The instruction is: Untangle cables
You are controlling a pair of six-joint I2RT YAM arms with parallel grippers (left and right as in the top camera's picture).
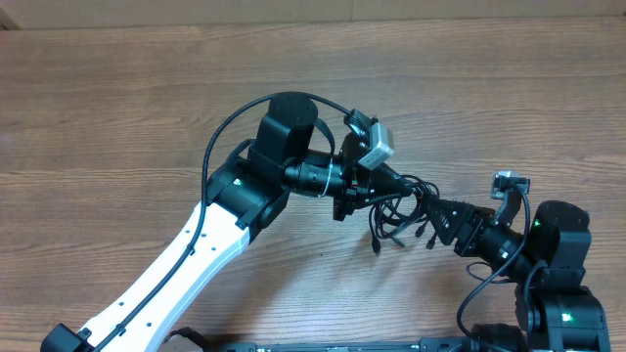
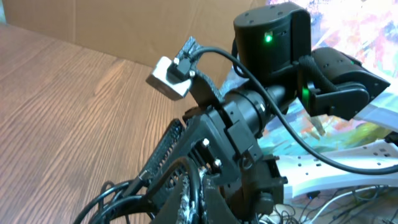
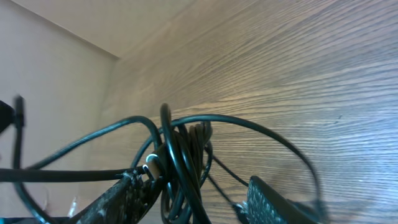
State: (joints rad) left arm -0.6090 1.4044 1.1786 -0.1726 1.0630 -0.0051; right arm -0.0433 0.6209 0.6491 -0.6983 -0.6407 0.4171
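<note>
Overhead — cables (image 1: pixel 396 210) bunched btwn L and R: left jaws pinch them, right jaws spread round strands.

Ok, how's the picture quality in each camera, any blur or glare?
Overhead: sharp, even light, soft shadows on the table. Left wrist: right-hand background blown out. Right wrist: cables close to the lens are blurred, with a pale sheen on the table.

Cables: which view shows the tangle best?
Overhead: the cables show whole, loops and plug ends together. Right wrist gives close loops, cropped at the edges; left wrist only a few strands, bottom left.
</note>
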